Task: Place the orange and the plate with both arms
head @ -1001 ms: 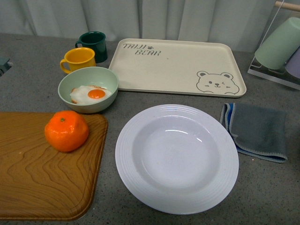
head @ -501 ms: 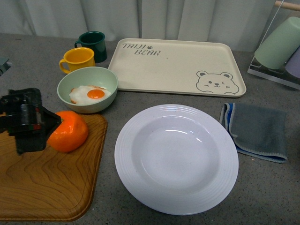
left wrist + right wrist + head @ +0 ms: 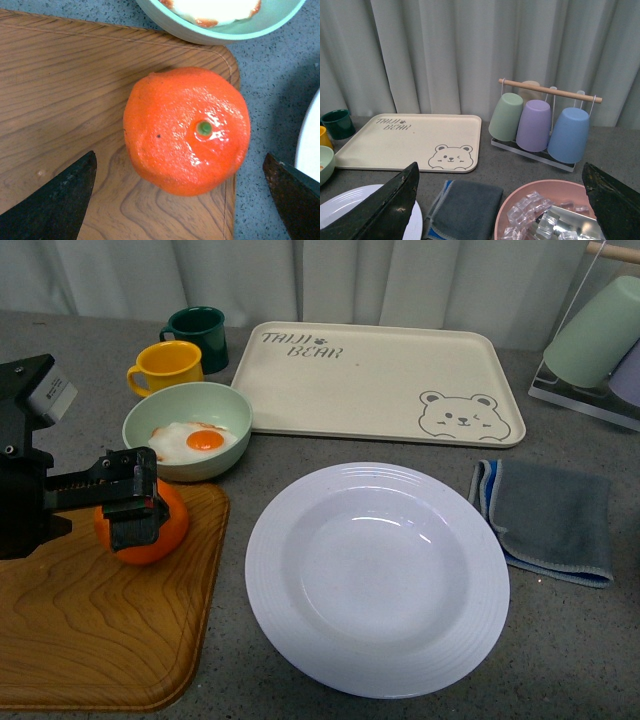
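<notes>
The orange (image 3: 168,528) (image 3: 187,130) lies on the far right corner of a wooden board (image 3: 100,630), green stem dot facing up. My left gripper (image 3: 135,502) (image 3: 180,167) hangs open right over it, one finger on each side, neither touching the fruit. The white ridged plate (image 3: 270,570) sits on the grey table to the board's right, with nothing in it. A sliver of the plate (image 3: 345,207) shows in the right wrist view. My right gripper (image 3: 500,170) is open and empty, held above the table; it is out of the front view.
A pale green bowl (image 3: 225,405) with a fried egg stands just behind the orange, with yellow (image 3: 168,365) and green (image 3: 200,332) mugs further back. Also here: bear tray (image 3: 375,380), grey cloth (image 3: 548,518), cup rack (image 3: 540,125), pink bowl of ice cubes (image 3: 520,192).
My left arm came into the front view from the left and moved its open gripper over the orange. The orange and plate stayed where they were.
</notes>
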Available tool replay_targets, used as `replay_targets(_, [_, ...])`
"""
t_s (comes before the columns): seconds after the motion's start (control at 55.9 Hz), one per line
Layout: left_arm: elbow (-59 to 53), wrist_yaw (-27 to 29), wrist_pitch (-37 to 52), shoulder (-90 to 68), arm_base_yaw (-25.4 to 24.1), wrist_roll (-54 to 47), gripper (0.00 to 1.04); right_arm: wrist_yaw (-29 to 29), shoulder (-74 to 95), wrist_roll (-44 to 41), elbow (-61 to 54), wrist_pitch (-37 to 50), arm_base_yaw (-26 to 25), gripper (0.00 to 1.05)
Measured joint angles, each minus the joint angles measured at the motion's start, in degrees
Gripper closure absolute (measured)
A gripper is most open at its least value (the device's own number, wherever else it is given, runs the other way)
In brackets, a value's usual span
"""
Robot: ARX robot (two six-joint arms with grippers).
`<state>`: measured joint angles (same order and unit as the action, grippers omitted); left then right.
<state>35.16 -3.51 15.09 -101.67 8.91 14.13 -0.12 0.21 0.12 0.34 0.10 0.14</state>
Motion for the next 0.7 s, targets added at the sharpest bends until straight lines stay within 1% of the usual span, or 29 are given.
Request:
replay_targets(0.232, [2.56,-0.39,1.36,-3.82,-1.97,0.55,0.08,0.0,0.0,0.0,0.0,0.0,0.0,0.09])
replay_targets(0.25, [2.6,-0.42,1.36,-3.91,-2.03,0.57,0.09,0.0,0.0,0.0,0.0,0.0,0.0,0.09])
replay_targets(0.358, [2.73,-0.74,1.33,-4.39,-2.19,0.59,0.3,0.0,0.0,0.0,0.0,0.0,0.0,0.09])
replay_targets(0.465, [2.73,-0.87,1.29,-4.22,-1.86,0.61,0.43,0.02,0.0,0.0,0.0,0.0,0.0,0.09])
replay_targets(0.536, [2.6,-1.09,1.16,-3.52,-1.03,0.76,0.48,0.02,0.0,0.0,0.0,0.0,0.0,0.09])
replay_targets(0.59, [2.45,-1.29,1.14,-2.67,-0.07,0.81,0.5,0.0,0.0,0.0,0.0,0.0,0.0,0.09])
replay_targets(0.697, [2.4,-1.46,0.98,0.0,3.72,1.68,0.51,0.0,0.0,-0.02,0.0,0.0,0.0,0.09])
